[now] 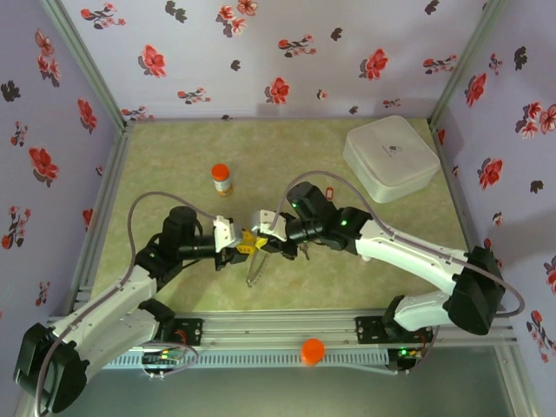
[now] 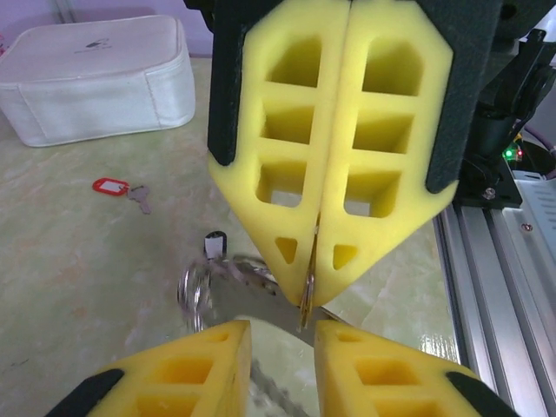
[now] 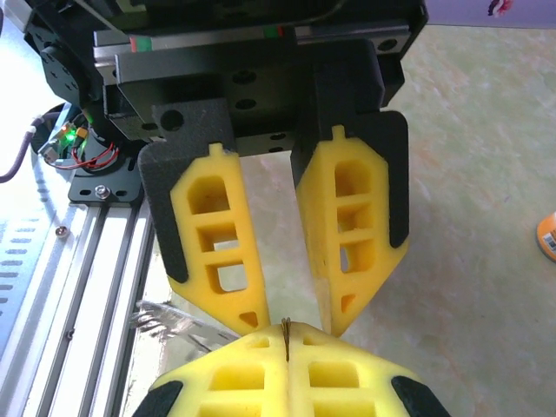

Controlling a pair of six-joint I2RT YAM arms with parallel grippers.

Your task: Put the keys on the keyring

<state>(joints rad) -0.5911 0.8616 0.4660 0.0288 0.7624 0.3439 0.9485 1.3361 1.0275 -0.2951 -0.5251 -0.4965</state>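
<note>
**Right claw (image 2: 310, 282) pinches the big, flat, silver keyring (image 2: 252, 291)**

Right claw is squeezed tight. Its two yellow foam fingers (image 2: 287, 156) press flat together, and the thin edge of the keyring with the shiny silver rim is caught between their tips. The keyring hangs a little above the green tabletop (image 2: 78, 287), about in the middle of it, and slants down toward the near edge.

The left claw (image 2: 282, 334) faces the right claw, tip to tip. Its own yellow fingers (image 3: 213, 234) stand apart, with a gap between them. The keyring edge runs by that gap, but I cannot tell if these fingers touch it.

The tiny silver key with the red plastic tag (image 2: 111, 185) lies flat on the tabletop. It is well apart from the keyring and is not on it. It lies near the white soft box with round corners (image 2: 95, 74) at the back.

The tiny key with the dark tag and white label (image 2: 214, 244) is just beside the keyring. A small silver loop (image 2: 193, 291) sits under the tag, close to the rim. I cannot tell if it is hooked on.

A little bottle with an orange cap (image 1: 221, 178) stands upright behind the claws.
</note>
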